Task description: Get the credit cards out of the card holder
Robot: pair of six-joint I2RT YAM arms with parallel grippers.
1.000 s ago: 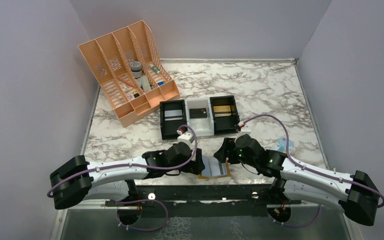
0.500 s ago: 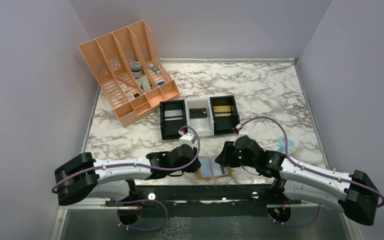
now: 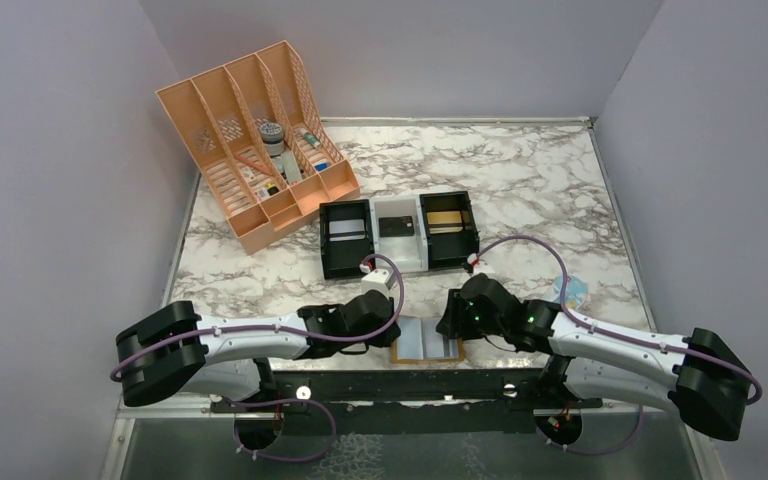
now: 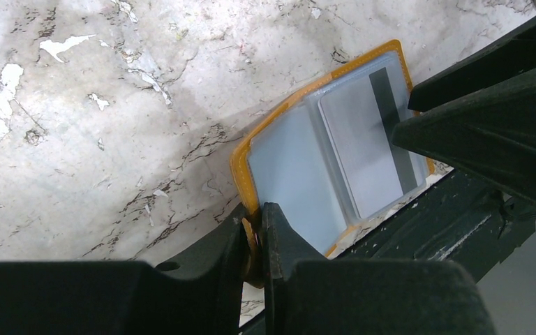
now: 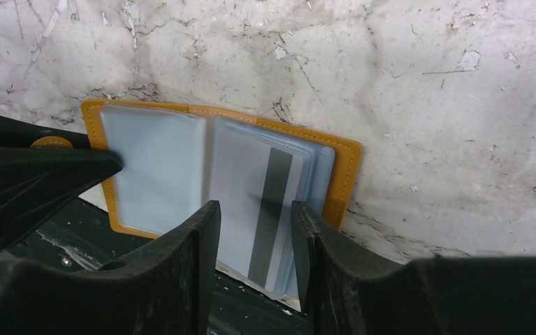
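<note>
The card holder [image 3: 427, 343] lies open at the table's near edge, mustard rim up, pale blue-grey panels showing. My left gripper [image 4: 255, 241] is shut on the holder's [image 4: 286, 167] left rim. A grey card with a dark stripe [image 4: 373, 136] sits in the right half. My right gripper [image 5: 251, 230] stands open above that half of the holder [image 5: 153, 164], its fingers [image 5: 195, 244] either side of the striped credit card's [image 5: 248, 181] near end. Seen from the top, the left gripper [image 3: 397, 337] and right gripper [image 3: 453, 325] flank the holder.
Black bins [image 3: 345, 238] [image 3: 449, 230] with a white tray [image 3: 398, 232] between them stand behind the grippers. A peach file organizer [image 3: 250, 150] fills the back left. A clear-blue packet [image 3: 571, 290] lies at the right. A black rail [image 3: 410, 385] runs below the table's edge.
My left gripper has closed onto the holder's left rim. The right gripper has come down over the right half, its jaws narrower. The holder has opened flatter.
</note>
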